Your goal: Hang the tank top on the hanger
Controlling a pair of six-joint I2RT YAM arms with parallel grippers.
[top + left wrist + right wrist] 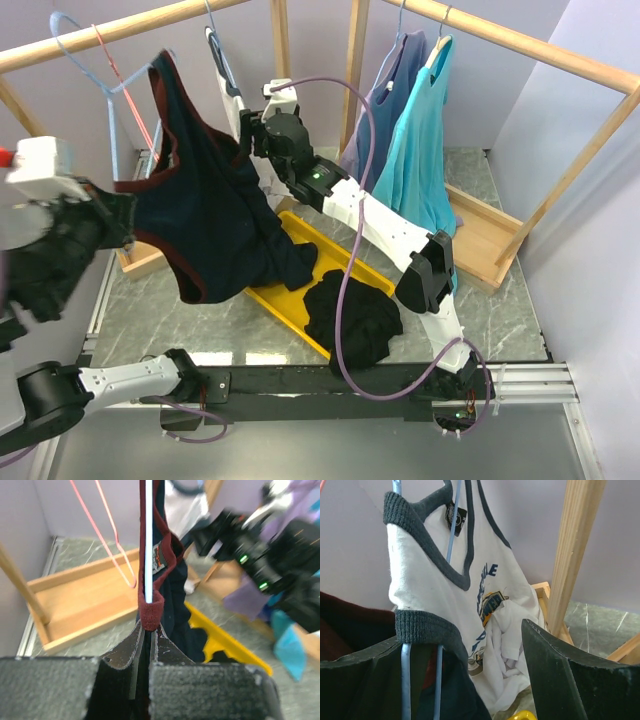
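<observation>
The navy tank top with maroon trim hangs spread between the light-blue hanger and my left gripper, its lower end trailing onto the yellow tray. My left gripper is shut on its maroon trim. The light-blue hanger hangs from the wooden rail at the left, and its wire runs up through the held strap loop. My right gripper is open beside the top's right edge. In the right wrist view its jaws stand wide apart before a white tank top, with the navy top low between them.
A pink-red hanger hangs beside the blue one. A yellow tray and a black garment lie on the table. Purple-blue and teal shirts hang at right. Wooden rack posts and a base board stand around.
</observation>
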